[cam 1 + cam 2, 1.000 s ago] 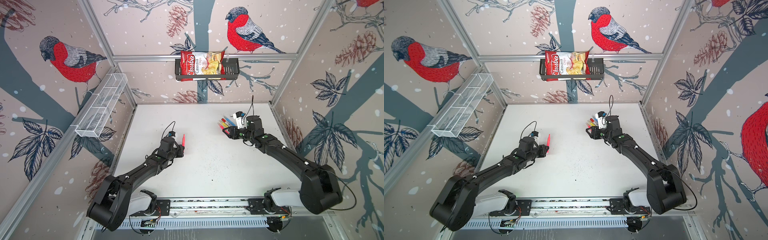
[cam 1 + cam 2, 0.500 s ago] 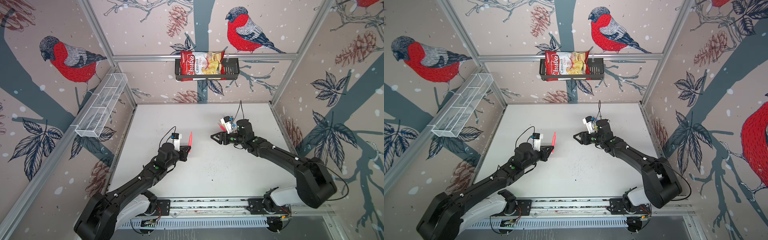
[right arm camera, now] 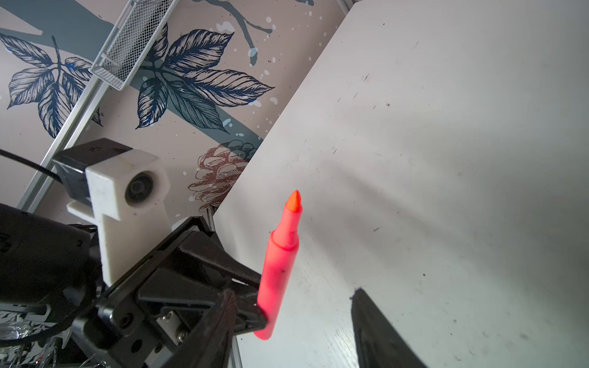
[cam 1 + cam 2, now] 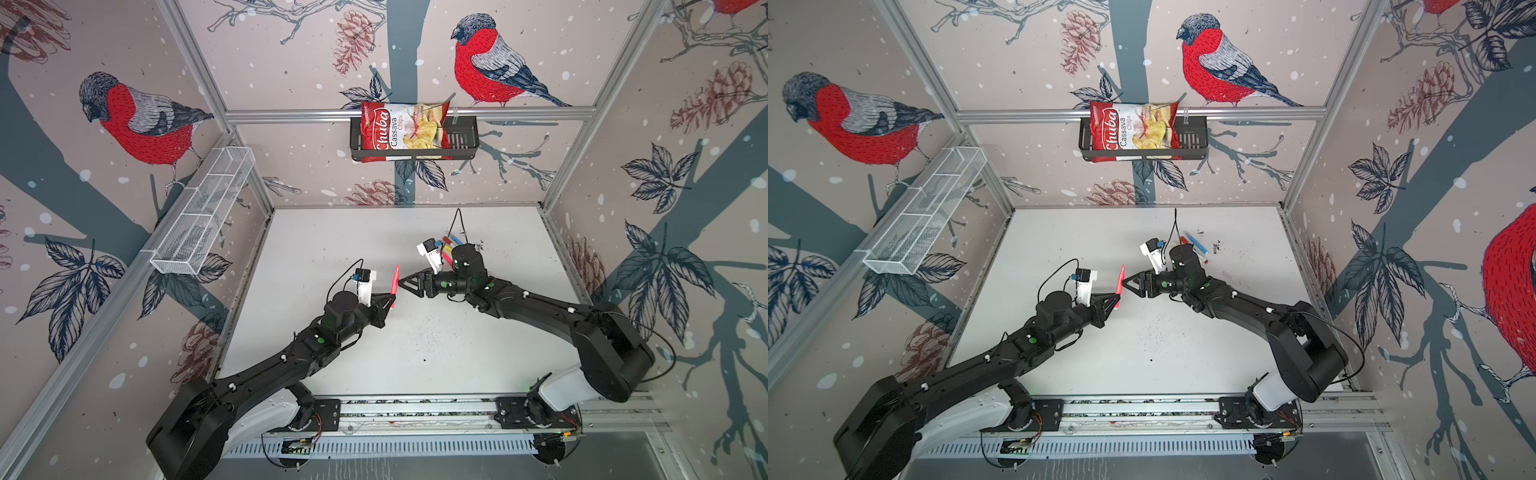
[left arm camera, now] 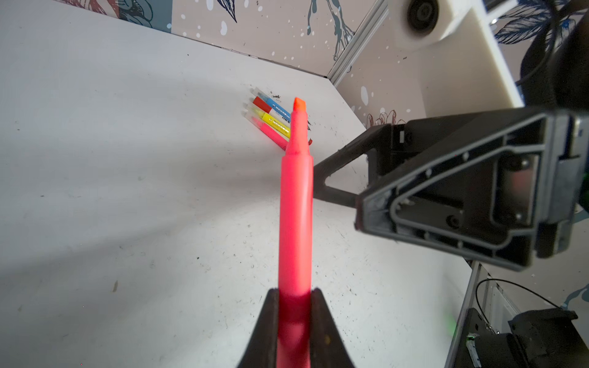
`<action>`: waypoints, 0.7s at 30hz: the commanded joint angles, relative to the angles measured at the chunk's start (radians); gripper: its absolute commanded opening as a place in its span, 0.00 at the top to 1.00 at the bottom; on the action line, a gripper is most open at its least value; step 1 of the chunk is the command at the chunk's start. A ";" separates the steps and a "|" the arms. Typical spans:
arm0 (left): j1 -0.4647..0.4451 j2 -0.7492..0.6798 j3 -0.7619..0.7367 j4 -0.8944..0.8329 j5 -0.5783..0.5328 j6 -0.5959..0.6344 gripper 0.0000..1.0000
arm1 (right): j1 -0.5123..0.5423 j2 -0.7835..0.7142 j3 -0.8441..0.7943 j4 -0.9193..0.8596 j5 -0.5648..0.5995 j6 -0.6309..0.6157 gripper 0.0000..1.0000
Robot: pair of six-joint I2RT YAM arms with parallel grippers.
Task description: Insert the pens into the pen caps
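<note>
Left pincer (image 5: 294, 298) clenched on the neon pink pen (image 5: 294, 207), tip bare, raised above the bench (image 4: 332, 232)! Right pincer (image 4: 401, 283) gapes empty just beside the barrel. It looks like a handover, calling for a square closure. Both arms reach inward, nose to nose, while the other pens (image 5: 271, 122) lie behind the right arm.

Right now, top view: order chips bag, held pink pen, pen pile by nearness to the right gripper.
1. Pink pen, just left of the right gripper.
2. Pen pile, behind its wrist.
3. Cassava chips bag, on the back wall.
</note>
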 commanded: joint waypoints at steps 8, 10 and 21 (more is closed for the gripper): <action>-0.050 0.018 0.027 0.077 -0.040 0.003 0.92 | 0.027 0.023 0.019 0.066 -0.014 0.036 0.47; -0.056 0.018 0.026 0.077 -0.044 0.003 0.92 | 0.032 0.026 0.020 0.068 -0.015 0.037 0.52; -0.063 0.029 0.036 0.072 -0.001 0.021 0.70 | 0.036 0.003 0.017 0.047 -0.014 0.015 0.86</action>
